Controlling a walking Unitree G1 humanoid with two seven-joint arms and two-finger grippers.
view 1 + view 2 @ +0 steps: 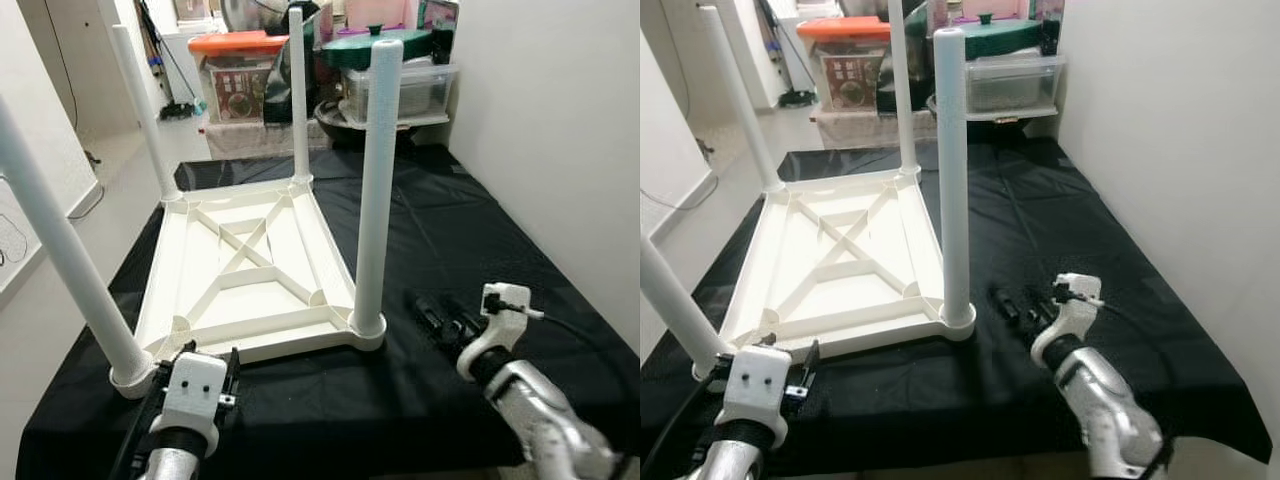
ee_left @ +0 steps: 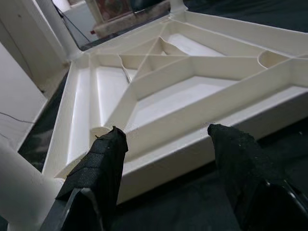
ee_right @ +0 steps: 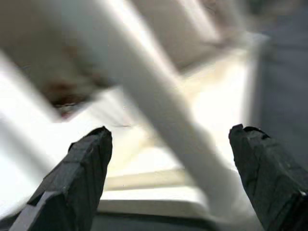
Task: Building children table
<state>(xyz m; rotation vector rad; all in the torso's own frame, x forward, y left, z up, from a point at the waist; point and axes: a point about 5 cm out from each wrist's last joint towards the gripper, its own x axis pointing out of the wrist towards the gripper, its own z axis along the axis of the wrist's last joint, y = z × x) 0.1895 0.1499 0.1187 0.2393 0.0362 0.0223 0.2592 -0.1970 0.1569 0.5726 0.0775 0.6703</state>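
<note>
Children table (image 1: 245,265), white plastic, inverted: ribbed underside up, four white legs standing in the corner sockets. It rests on the black cloth (image 1: 480,240) covering the tabletop, toward the tabletop's left side and reaching close to its near edge.

Leg, near right (image 1: 378,185): upright in its socket, at the table's near right corner.

Leg, near left (image 1: 65,250): upright in its corner socket.

Left pincer (image 2: 166,137): released, fingers spread, empty; just in front of the table's near rim, beside the near left socket, not touching it.

Right pincer (image 3: 168,139): released, fingers spread, empty; over the cloth near the near right corner of the table, aimed at the near right leg, apart from it. Its wrist view is blurred.

Step in hand, as judged: checking and pressing the legs home. Advice: close around a leg low down, close to its socket, and push straight along its axis while the other pincer steadies the rim; a sideways pull could tip the light frame or unseat a leg.
</note>
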